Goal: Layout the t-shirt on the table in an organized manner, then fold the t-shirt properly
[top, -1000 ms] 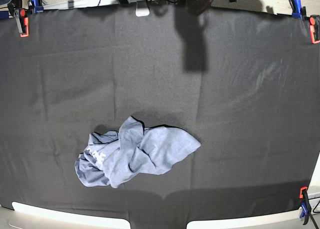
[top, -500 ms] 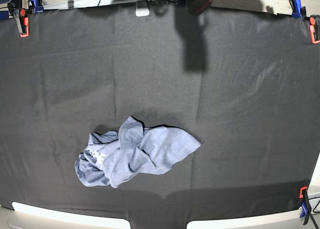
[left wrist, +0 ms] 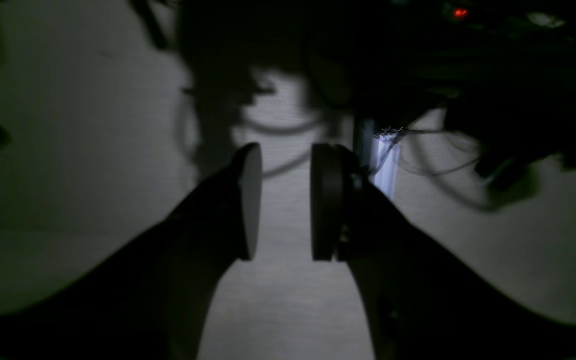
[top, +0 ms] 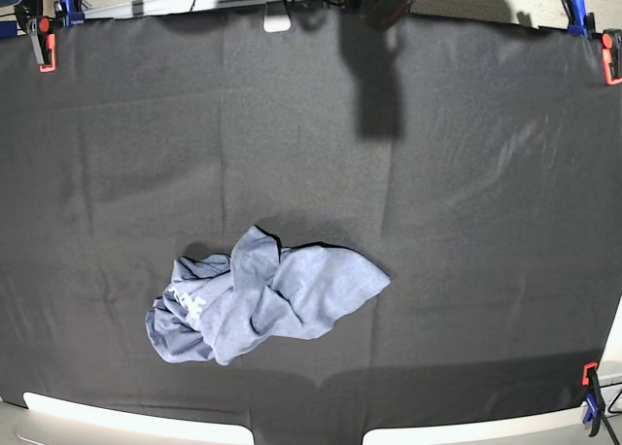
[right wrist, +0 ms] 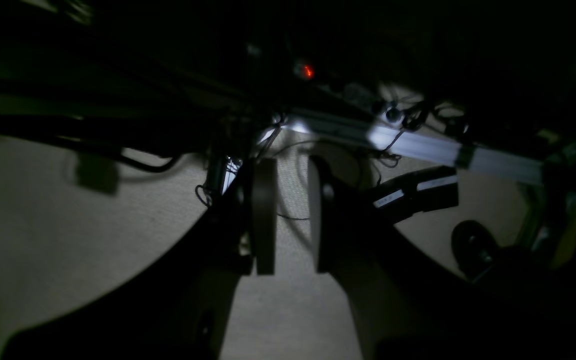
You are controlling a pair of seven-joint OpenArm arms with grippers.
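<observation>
- The table (top: pixel 466 222): covered in dark cloth, fastened at the edges by orange-and-blue clamps (top: pixel 43 39).
- The t-shirt (top: pixel 262 294): lies crumpled in a heap on the table, near the front edge, left of centre in the base view; a little white lettering shows.
- Left gripper (left wrist: pixel 286 202): jaws parted, a clear gap, nothing between them.
- Right gripper (right wrist: pixel 292 216): jaws narrowly parted, holding nothing.

You have the table (top: pixel 466 202) filling the base view, covered in dark charcoal cloth held by orange-and-blue clamps (top: pixel 43 39) at its far corners and near right. Directly on it, near and left of centre, lies the crumpled blue-grey t-shirt (top: pixel 262 297).
</observation>
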